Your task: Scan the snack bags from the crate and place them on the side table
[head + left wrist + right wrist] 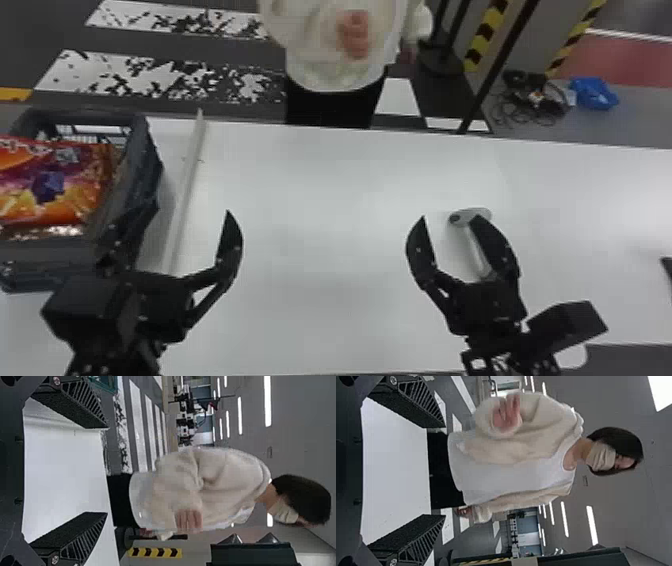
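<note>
Clock directions are read from the middle of the head view. The crate (150, 170) sits at nine o'clock on the white table (320, 210), dark grey with slots in its twelve o'clock wall. Inside lies a snack bag (65, 180), face up, its silvery edge toward six o'clock. The view's edge cuts it off, so its long axis cannot be told. It is glossy orange and red, with purple and a dark blue shape.

Between eight and nine o'clock is the left gripper (171, 220), jaws wide apart, nothing between them. The right gripper (451, 217), between three and four o'clock, is likewise spread wide and empty. Beyond its fingers is a pale scanner (465, 215), handle pointing nearly to six o'clock. A white strip (185, 190) runs just beside the crate, slanting from past twelve o'clock to past six.
</note>
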`<action>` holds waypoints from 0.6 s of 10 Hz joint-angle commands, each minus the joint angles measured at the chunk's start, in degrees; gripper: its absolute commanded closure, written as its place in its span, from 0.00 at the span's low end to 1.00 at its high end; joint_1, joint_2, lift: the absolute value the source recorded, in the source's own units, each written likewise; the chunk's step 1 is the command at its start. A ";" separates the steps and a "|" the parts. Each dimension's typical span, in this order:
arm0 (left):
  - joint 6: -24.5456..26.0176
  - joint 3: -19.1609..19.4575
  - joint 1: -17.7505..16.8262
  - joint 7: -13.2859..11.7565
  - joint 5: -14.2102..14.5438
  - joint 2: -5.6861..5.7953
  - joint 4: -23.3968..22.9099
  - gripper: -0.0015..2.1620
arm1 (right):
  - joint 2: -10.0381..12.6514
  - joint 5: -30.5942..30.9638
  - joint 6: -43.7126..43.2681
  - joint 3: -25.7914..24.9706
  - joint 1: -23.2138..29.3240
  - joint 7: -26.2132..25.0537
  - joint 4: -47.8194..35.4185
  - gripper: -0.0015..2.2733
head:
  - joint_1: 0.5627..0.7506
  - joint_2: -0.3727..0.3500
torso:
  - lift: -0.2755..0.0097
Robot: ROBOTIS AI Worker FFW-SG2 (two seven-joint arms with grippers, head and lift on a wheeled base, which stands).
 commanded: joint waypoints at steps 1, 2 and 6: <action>-0.66 1.56 0.69 2.24 -0.09 0.00 -0.34 0.04 | 0.00 0.00 0.00 0.00 -0.02 0.00 0.02 0.03 | 0.70 0.35 | 0.64; -0.66 3.23 1.13 1.80 1.23 -0.09 -0.95 0.04 | 0.00 0.00 0.00 0.09 0.07 0.00 0.02 0.03 | 0.70 0.38 | 0.64; 7.08 14.48 1.40 -3.12 12.04 -1.32 -5.09 0.01 | 0.00 0.00 0.00 0.35 0.25 0.00 0.10 0.03 | 0.70 0.51 | 0.64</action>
